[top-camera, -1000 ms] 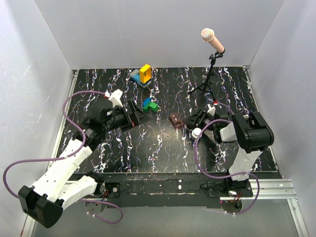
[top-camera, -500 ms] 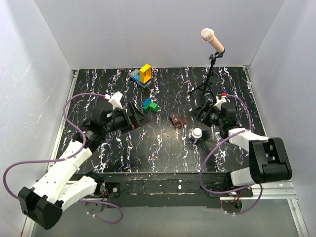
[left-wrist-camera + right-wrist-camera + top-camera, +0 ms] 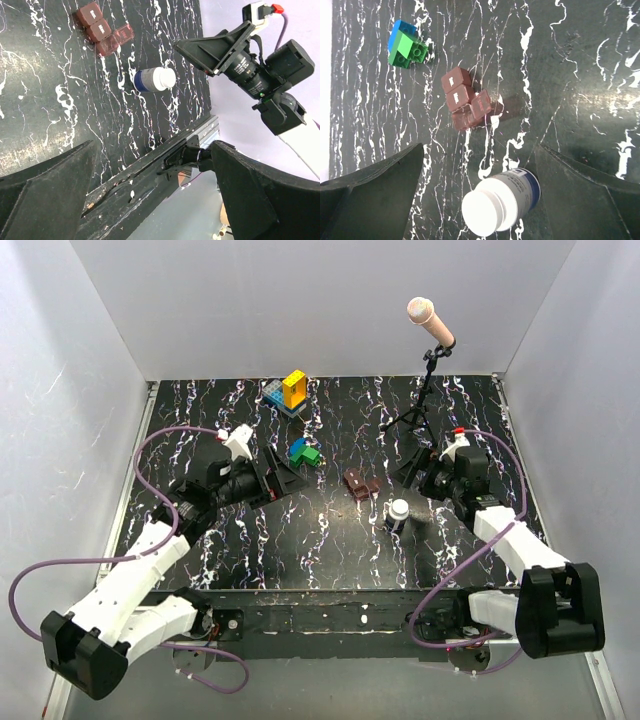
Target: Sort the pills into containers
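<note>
Your top view puts the pill box (image 3: pixel 360 484) near the middle of the table (image 3: pixel 300 540). A white-capped bottle (image 3: pixel 398 515) stands upright just on the near-right side of it, apart from it. In that view the box is only a small brown shape.

Your right wrist view shows more: the pill box (image 3: pixel 467 98) is a short cluster of square compartments, several lids carrying pale marks. The bottle (image 3: pixel 501 200) is seen cap-first below it. The green and blue blocks (image 3: pixel 406 46) lie further off.

Your right pincer (image 3: pixel 479 150) is spread wide with nothing in it. The top view shows the right pincer (image 3: pixel 425 472) clear of the bottle, beside the foot of the microphone stand (image 3: pixel 418 420).

Your left pincer (image 3: pixel 150 200) is also wide apart and holds nothing. Its camera looks across the table at the pill box (image 3: pixel 103 31), the bottle (image 3: pixel 154 79) and the other pincer (image 3: pixel 215 50) beyond. Only the top view shows the left pincer (image 3: pixel 280 472) near the green and blue blocks (image 3: pixel 303 451), and the yellow block stack (image 3: pixel 290 390) at the far edge.
</note>
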You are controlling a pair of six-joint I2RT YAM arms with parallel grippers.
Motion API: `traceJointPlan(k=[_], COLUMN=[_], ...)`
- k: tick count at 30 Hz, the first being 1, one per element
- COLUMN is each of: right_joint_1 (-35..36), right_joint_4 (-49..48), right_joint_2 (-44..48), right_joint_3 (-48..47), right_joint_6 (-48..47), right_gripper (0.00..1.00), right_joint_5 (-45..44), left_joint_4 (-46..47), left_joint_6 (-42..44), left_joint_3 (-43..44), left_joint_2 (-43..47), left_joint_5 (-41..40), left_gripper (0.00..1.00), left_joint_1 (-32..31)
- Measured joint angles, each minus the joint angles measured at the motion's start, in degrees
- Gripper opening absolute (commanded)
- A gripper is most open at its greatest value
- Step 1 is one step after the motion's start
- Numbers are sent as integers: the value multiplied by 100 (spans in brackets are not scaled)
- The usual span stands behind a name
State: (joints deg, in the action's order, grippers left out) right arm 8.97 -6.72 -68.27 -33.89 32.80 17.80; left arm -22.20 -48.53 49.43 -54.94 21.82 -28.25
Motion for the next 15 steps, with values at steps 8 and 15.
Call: traceJointPlan(k=[8,15], right_joint_1=[-2,-2], right_joint_4=[1191,2122], right_joint_2=[404,813], right_joint_3=[-389,-540], right_joint_6=[-319,-413], right_gripper=[98,97], right_joint_5=[-424,-866], left_joint_4=[-120,-1106], left_joint_6=[122,533], left_joint_3=[9,398], left_joint_2=[-321,-758], left_joint_5=[33,-192], left_gripper=[98,98], left_joint_1=[0,0])
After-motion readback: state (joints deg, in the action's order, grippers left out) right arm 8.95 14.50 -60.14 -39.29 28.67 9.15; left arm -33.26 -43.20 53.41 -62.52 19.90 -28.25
